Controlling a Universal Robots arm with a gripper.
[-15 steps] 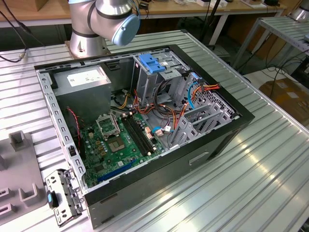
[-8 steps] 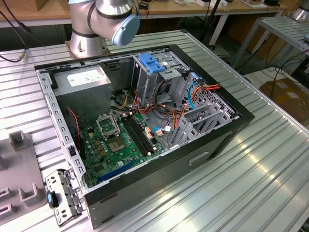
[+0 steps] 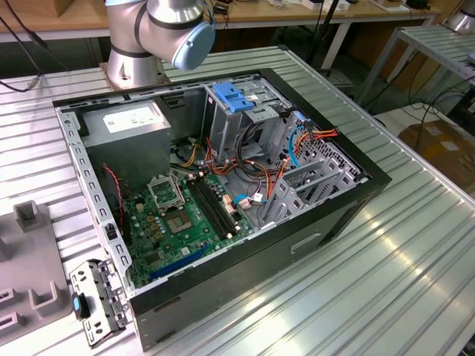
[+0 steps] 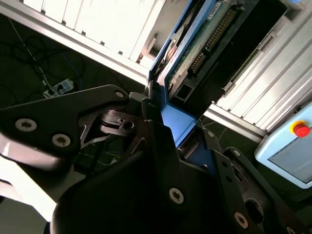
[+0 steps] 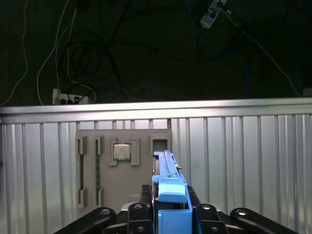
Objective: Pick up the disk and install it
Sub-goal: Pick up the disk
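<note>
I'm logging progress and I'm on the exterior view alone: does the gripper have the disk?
Observer: Yes. In both wrist views the gripper is shut on the disk, clamping it at its light-blue rail.
Operator: Which way is it turned?
Observer: Edge-on to the first wrist view. The second wrist view shows its green circuit board.
Operator: What's around it?
Observer: Beyond it, in the first wrist view, a grey fixture tray lies on the slatted table and holds a processor chip.
</note>
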